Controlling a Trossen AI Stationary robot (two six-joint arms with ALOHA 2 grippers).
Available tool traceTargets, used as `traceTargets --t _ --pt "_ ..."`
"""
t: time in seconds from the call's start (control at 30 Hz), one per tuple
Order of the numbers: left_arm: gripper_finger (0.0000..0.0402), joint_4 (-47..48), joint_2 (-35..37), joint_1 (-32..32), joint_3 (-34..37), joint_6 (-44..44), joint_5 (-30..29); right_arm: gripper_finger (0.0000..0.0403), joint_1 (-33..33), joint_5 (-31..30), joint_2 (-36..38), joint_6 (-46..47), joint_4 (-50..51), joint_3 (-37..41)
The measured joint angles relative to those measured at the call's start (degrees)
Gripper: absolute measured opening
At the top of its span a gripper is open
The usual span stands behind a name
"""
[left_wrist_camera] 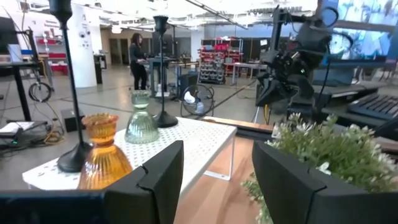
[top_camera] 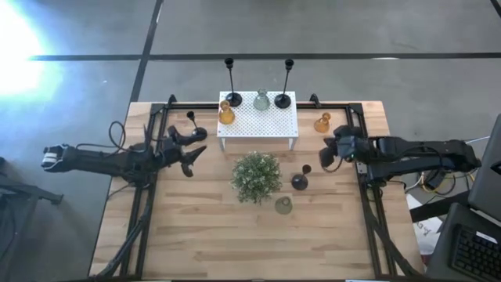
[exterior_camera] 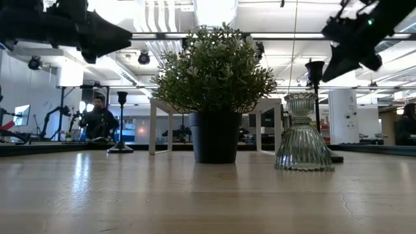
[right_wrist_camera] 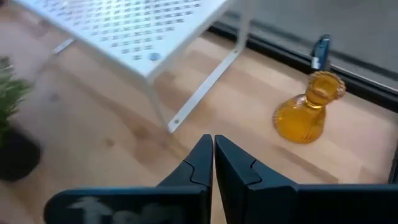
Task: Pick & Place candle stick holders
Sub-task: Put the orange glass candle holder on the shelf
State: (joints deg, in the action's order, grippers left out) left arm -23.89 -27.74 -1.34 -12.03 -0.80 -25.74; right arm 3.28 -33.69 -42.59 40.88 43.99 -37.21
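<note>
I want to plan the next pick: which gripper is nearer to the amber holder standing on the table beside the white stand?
The right gripper. It hovers shut just in front of the amber holder. The left gripper is open, far across the white stand.

Bright overhead ceiling lights, floor glare at upper left, blurred wrist-view foregrounds

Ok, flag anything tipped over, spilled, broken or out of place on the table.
Nothing stands out. The holders on the white stand stand upright, as do the amber holder beside it and the black holder and clear holder near the plant. No spill or breakage shows.
</note>
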Motion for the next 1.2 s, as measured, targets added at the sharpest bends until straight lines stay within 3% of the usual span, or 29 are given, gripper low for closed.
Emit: traceTargets --t 0.2,0.37,0.53,0.7,0.93,1.2 --pt "0.0195 0.4 1.9 0.1 1.9 0.2 -1.5 0.0013 -4.5 -15.3 1.7 7.9 -12.9 12.0" --pt "0.0195 0.4 2.2 0.1 2.0 -0.3 -4.5 0.0013 -4.1 -19.5 1.3 7.6 -21.1 17.7" --pt "0.0195 1.8 2.2 0.2 2.0 -0.6 -8.2 0.0035 -2.4 -19.9 1.2 8.3 -22.9 21.7" --pt "0.0195 2.0 2.2 0.2 2.0 -0.6 -9.9 0.0107 0.9 -20.8 1.2 8.0 -25.2 25.1" --pt "0.0195 2.0 2.2 0.2 2.0 -1.7 -11.3 0.0203 7.3 -21.0 1.2 -0.5 -39.0 30.0" --pt "0.0195 1.0 2.2 0.2 2.0 -5.5 -16.8 0.0255 14.6 -15.4 1.0 -7.4 -52.5 34.4"
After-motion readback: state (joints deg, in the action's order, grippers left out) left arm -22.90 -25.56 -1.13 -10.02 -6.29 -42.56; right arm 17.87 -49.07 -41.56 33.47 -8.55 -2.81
